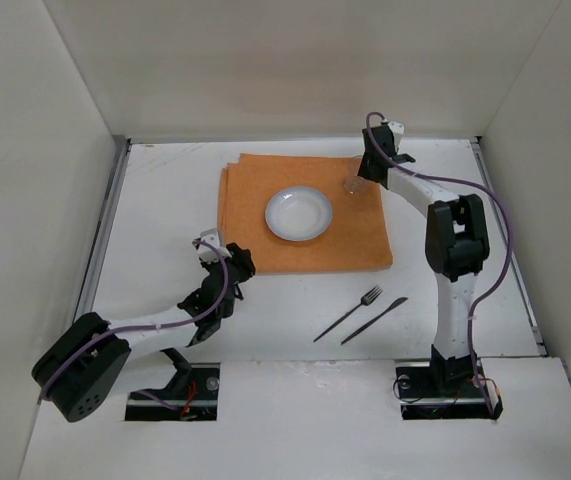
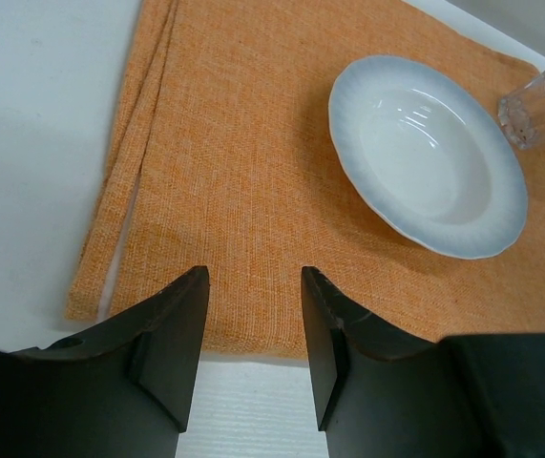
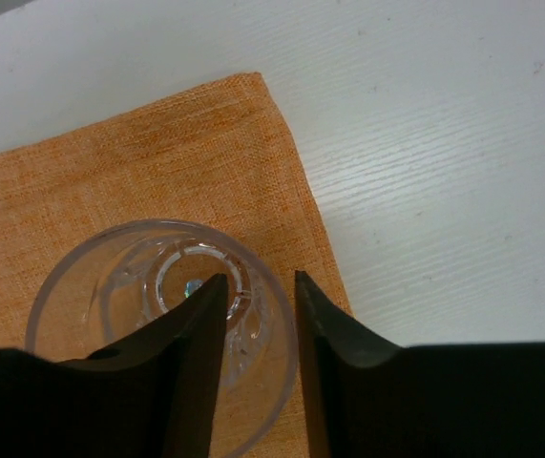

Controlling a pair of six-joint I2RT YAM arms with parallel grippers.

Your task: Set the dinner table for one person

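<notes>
The white dinner table [image 1: 155, 210] carries an orange cloth mat [image 1: 255, 215] with a pale blue-rimmed plate [image 1: 298, 213] at its middle. A clear glass [image 1: 353, 184] stands upright on the mat's far right corner. My right gripper [image 3: 261, 279] is above the glass [image 3: 91, 286]: one finger reaches inside it and the other stays outside, jaws apart, the rim wall between them unpinched. My left gripper [image 2: 253, 277] is open and holds nothing, over the mat's [image 2: 243, 172] near edge, with the plate [image 2: 425, 162] and glass [image 2: 539, 105] beyond. A fork [image 1: 350, 311] and knife [image 1: 375, 320] lie on the table.
White panels wall the table on the left, back and right. The fork and knife lie side by side, slanted, between the mat's near edge and the right arm's base [image 1: 445, 385]. The mat's left edge [image 2: 124, 162] shows a folded double layer.
</notes>
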